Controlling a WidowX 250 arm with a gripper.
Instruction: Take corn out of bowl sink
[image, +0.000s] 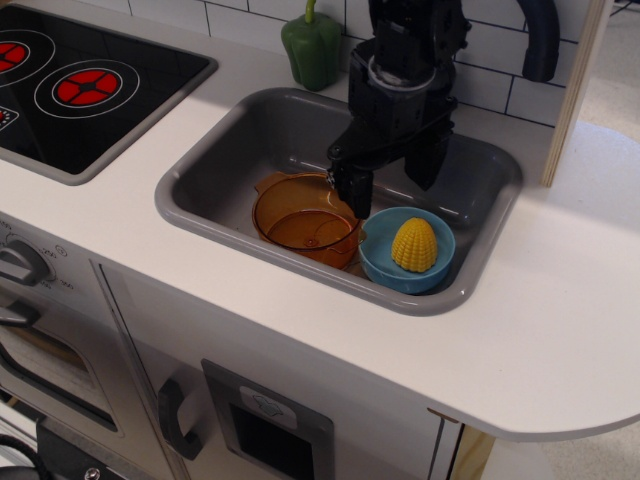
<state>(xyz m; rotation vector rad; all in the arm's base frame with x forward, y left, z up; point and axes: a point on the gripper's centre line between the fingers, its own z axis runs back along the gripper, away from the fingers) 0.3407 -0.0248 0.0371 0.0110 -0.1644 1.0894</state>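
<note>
1. corn sits in the bowl, tip up, leaning a little; bowl is in the front right corner of the sink.
2. Handling, my guess: light hard plastic, stiff, bumpy rows give some grip, but the cone taper could squirt out of a pinch. Best hold looks like the wider lower half, jaws across the sides, not the tip.
3. gripper hangs above and just left-behind the bowl, jaws spread, holding nothing, not touching the corn.
4. orange pot just beside the bowl on its left, appears touching; left finger is over its rim, so a straight drop could clip it.
5. Bowl wall crowds the corn's base; sink front wall close.
6. green pepper on counter behind, faucet back right, stove left: all clear.
</note>
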